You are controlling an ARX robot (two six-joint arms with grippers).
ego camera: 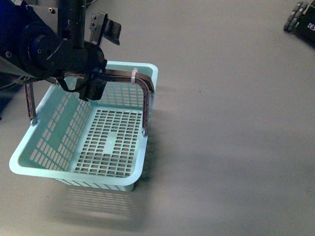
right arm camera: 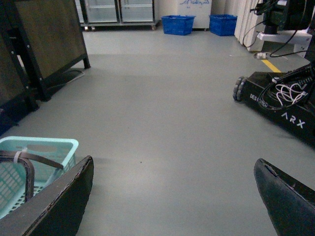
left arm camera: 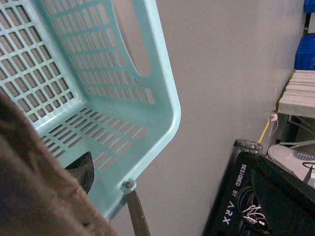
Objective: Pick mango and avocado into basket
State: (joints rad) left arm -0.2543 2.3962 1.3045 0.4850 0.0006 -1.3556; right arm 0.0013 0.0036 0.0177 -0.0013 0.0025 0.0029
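The light teal basket (ego camera: 93,142) hangs tilted above the grey floor and is empty. My left gripper (ego camera: 86,81) is open, with one finger under the basket's brown swing handle (ego camera: 142,83), which is bound with a white zip tie (ego camera: 134,74). The basket also shows in the left wrist view (left arm camera: 98,98), with the handle pivot (left arm camera: 128,185) close to the camera, and in the right wrist view (right arm camera: 34,162). My right gripper (right arm camera: 177,196) is open and empty above bare floor, with the basket to one side of it. No mango or avocado is in view.
A black ARX robot base with wheels (right arm camera: 280,103) stands on the floor; it also shows in the front view (ego camera: 300,22) and in the left wrist view (left arm camera: 261,196). Blue crates (right arm camera: 178,24), fridges and a dark board stand (right arm camera: 44,44) are further off.
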